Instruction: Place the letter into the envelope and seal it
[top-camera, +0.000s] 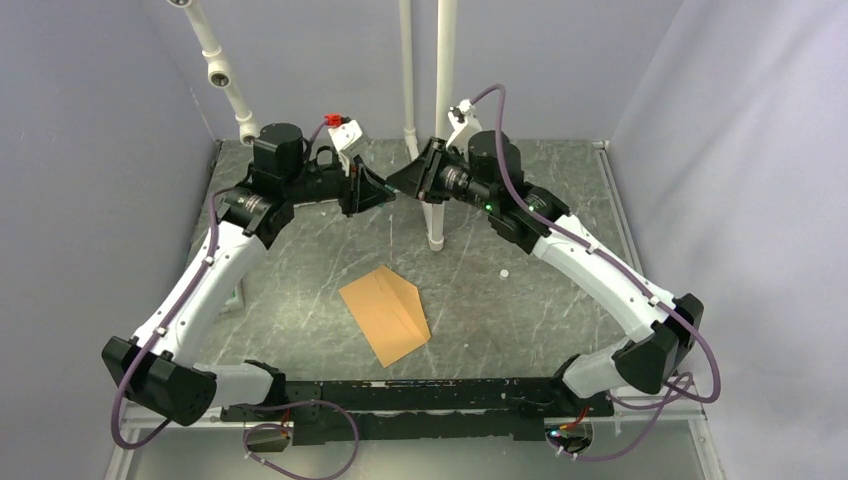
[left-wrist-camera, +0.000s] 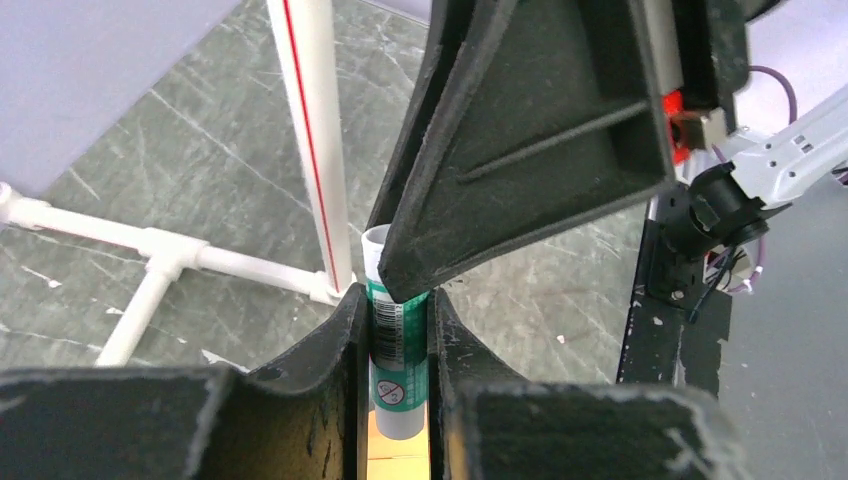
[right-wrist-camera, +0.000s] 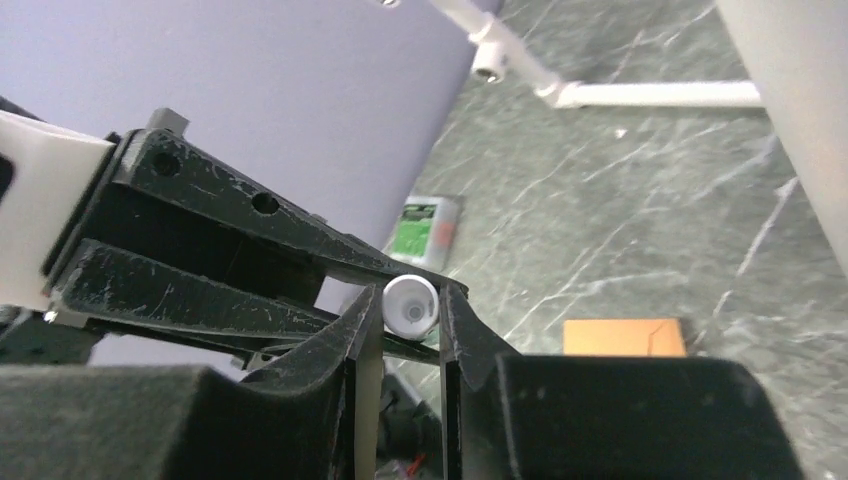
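Up at the top centre of the overhead view, tip to tip and raised off the surface (top-camera: 300, 250): left hand (top-camera: 375, 192) and right hand (top-camera: 408, 180). Clamped tight between the left fingers, the body of a glue stick (left-wrist-camera: 398, 350), with green label and barcode squeezed in the gap on that wrist camera. Pinched closed in the right hand, the white cap (right-wrist-camera: 411, 305) at the other end, round face near the centre of the right wrist view. Looks very much like uncapping, ready for the sealing step. Down in the middle of the overhead frame, a little below centre, the envelope (top-camera: 385, 313): flat and slanted on the surface, well apart from both hands, creased across, with a paler panel on its right side, probably the flap. No sign of the letter as a separate sheet anywhere. Possibly tucked inside already, but cannot tell from here. On handling: thin kraft paper, surely feather-light, stiff enough to hold a fold yet likely quick to skid on that smooth marbled top under any sideways push. Best pinned flat near one short end while working the flap. Better taken by the flap's free edge than by the body, which would be hard to get under when lying flush. Gentle pressure with the glue too, since it should be easy to crumple or drag.
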